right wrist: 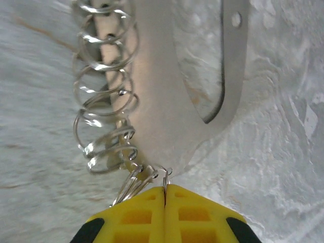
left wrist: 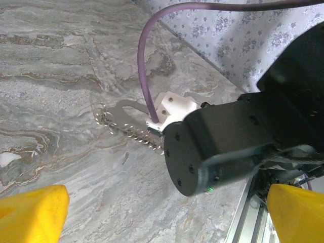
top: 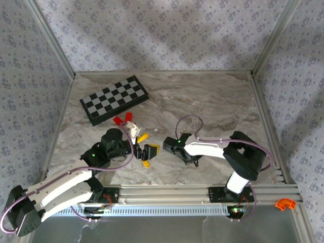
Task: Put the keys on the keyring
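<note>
The keyring (right wrist: 152, 101) lies on the marble table: a flat silvery hook-shaped plate with a row of several thin wire rings (right wrist: 101, 101) along one edge. My right gripper (right wrist: 164, 188) has its yellow pads pressed together, with one small ring at the plate's near end pinched between them. In the left wrist view the keyring (left wrist: 126, 124) lies beyond the right arm's black wrist (left wrist: 217, 147). My left gripper (left wrist: 163, 212) is wide open and holds nothing, its yellow pads (left wrist: 30, 212) at the frame's lower corners. From above, the left gripper (top: 145, 150) faces the right gripper (top: 156, 148). The keys are hidden.
A black-and-white chessboard (top: 114, 98) lies at the back left. Two small red blocks (top: 117, 120) sit just in front of it, close to my left wrist. An aluminium rail (top: 202, 192) runs along the near edge. An orange clip (top: 285, 204) sits past the rail at the right.
</note>
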